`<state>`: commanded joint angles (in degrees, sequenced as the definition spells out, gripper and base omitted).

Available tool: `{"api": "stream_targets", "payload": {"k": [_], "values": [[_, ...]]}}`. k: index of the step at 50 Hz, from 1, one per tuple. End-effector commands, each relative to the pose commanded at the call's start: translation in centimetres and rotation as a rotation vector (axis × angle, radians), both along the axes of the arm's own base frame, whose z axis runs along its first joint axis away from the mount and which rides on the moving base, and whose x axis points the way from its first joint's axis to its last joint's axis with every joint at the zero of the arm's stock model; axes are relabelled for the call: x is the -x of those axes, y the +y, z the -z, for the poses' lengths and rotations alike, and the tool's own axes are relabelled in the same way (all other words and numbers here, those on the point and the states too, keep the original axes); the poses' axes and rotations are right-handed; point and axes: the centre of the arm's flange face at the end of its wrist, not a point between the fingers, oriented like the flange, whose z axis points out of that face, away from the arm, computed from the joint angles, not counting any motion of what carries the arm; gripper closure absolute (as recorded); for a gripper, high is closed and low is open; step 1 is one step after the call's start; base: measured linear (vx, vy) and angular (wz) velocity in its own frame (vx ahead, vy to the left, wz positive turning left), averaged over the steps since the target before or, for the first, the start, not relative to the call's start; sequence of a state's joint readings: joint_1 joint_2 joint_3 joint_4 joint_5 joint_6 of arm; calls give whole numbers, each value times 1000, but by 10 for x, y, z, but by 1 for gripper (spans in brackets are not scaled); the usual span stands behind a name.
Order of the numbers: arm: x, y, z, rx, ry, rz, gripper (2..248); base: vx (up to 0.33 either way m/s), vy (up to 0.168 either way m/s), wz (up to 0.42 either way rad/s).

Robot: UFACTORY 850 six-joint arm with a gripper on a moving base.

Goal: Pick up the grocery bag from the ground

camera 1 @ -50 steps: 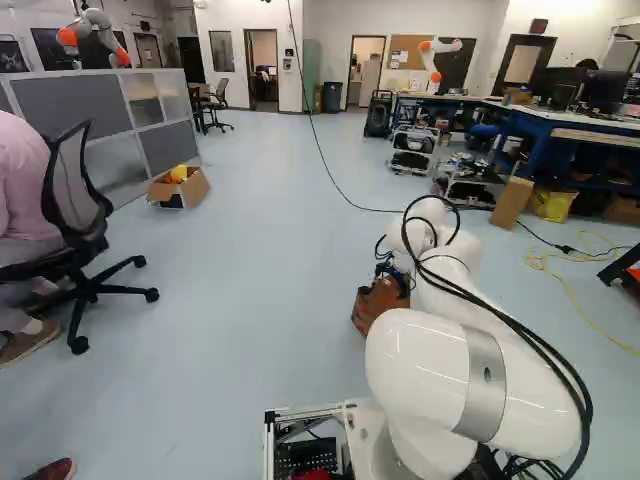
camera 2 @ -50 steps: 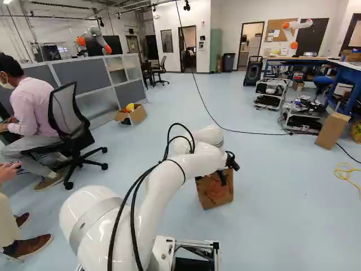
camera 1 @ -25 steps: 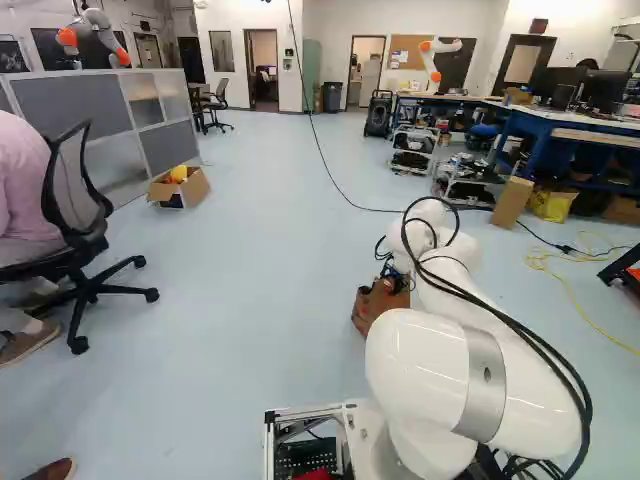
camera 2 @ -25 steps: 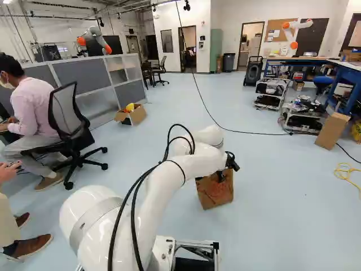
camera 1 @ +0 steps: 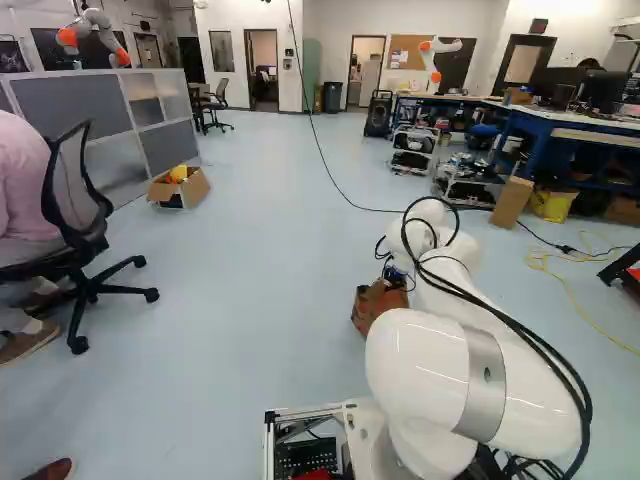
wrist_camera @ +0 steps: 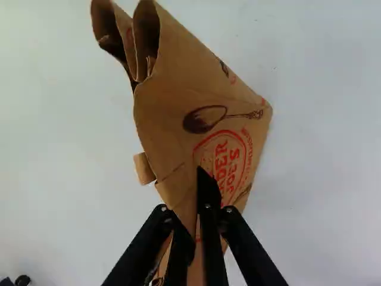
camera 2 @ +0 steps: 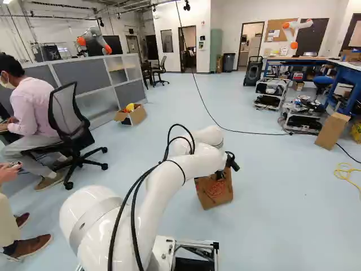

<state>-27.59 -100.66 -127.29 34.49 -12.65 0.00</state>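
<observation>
My gripper (camera 2: 220, 175) is at the top of the brown paper grocery bag (camera 2: 215, 193), which stands on the floor in the right base view. Beyond the arm in the left base view, the same bag (camera 1: 370, 305) is partly hidden. Seen from the wrist, the gripper (wrist_camera: 197, 210) has its black fingers drawn together with brown paper pinched between them. Ahead of the fingers the bag (wrist_camera: 172, 110) is creased and folded, its printed side showing. The fingers hide part of it.
A swivel chair (camera 2: 70, 124) with a seated person is at the left. An open carton (camera 2: 133, 116) stands by the partition (camera 2: 73, 73). Wheeled racks (camera 2: 271, 93), a leaning cardboard box (camera 2: 333, 131) and a cable (camera 2: 248, 132) lie farther ahead. Other robots (camera 2: 95, 39) are at the back.
My gripper has shut on the bag's paper. The bag's upper part has been squeezed together, and its printed face has shifted slightly. The arm's pose looks nearly the same; the base has not moved.
</observation>
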Motion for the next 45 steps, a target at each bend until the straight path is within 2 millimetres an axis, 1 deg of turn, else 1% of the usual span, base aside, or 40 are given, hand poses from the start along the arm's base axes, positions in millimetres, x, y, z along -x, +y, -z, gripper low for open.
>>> {"api": "stream_targets", "payload": {"k": [19, 32, 45], "values": [[2, -3, -1, 25, -10, 13, 228, 0, 0, 0], [11, -11, -3, 61, -21, 56, 228, 0, 0, 0], [22, -14, -5, 74, -10, 74, 228, 0, 0, 0]]}}
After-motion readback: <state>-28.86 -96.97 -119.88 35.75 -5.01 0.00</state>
